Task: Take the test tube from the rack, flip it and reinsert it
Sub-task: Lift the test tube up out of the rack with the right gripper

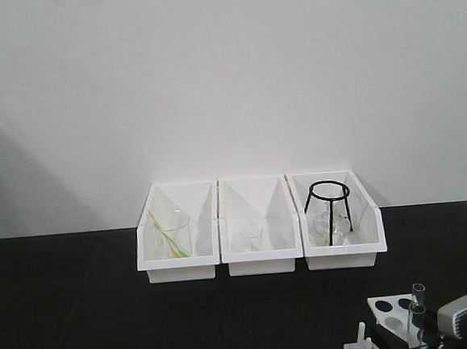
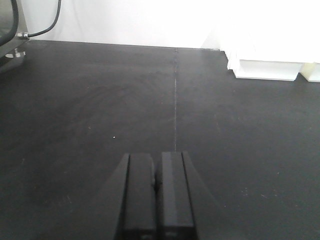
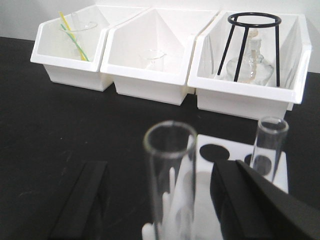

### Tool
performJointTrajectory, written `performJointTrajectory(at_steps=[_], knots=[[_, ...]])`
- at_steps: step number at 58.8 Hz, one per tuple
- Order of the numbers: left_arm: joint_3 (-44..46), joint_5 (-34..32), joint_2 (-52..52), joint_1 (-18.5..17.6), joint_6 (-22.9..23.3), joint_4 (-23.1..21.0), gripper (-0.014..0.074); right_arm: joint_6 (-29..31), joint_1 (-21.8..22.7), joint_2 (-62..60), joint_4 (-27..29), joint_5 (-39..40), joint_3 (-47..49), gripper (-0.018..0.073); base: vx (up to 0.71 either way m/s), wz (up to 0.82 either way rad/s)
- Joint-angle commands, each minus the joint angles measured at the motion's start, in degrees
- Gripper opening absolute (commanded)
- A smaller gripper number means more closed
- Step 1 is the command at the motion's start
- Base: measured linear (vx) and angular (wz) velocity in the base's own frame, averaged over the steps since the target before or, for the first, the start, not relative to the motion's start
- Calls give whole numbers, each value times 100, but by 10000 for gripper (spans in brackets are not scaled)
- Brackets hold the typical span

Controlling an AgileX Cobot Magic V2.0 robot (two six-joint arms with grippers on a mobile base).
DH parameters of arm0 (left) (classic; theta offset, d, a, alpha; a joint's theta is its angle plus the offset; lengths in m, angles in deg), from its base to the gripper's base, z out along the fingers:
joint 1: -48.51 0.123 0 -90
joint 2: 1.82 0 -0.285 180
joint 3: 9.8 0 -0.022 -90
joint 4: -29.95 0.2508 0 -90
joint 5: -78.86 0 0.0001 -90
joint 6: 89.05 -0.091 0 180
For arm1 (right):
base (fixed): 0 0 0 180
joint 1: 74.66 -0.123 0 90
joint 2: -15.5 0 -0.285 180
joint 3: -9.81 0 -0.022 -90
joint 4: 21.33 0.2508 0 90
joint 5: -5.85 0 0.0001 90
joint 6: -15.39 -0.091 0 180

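right gripper gapes open around the test tube at the rack, holding nothing; grasp, flip and reinsertion remain.

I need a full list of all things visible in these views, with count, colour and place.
table: one, black, under everything.
bins: three, white, side by side at back.
large beaker: one, clear, left bin.
sticks: two, yellow and green, in it.
small beaker: one, clear, middle bin.
tripod stand: one, black, right bin.
glass flask: one, clear, between its legs.
rack: one, white, table's front right.
near test tube: one, clear, upright, rack's near edge.
far test tube: one, clear, upright in a rack hole.
left gripper: one, black, shut, above bare table.
right gripper: one, black, open around the near test tube.
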Motion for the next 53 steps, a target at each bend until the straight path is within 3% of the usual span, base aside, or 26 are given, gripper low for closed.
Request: performJointTrajectory(at_steps=[1,18,38,53], knots=[[1,-498,-62,-42,-2,-20,-6,-17,19,4,32,551,255,497,0,0],[1,-498,-62,-42,-2,-20,-6,-110,19,19,10,540,246,363,0,0],[1,-498,-62,-42,-2,-20,-6,-110,19,13,6,547,246,77,0,0],[1,-498,-62,-42,-2,-20,-6,-177,19,-762,28,542,246,27,0,0]])
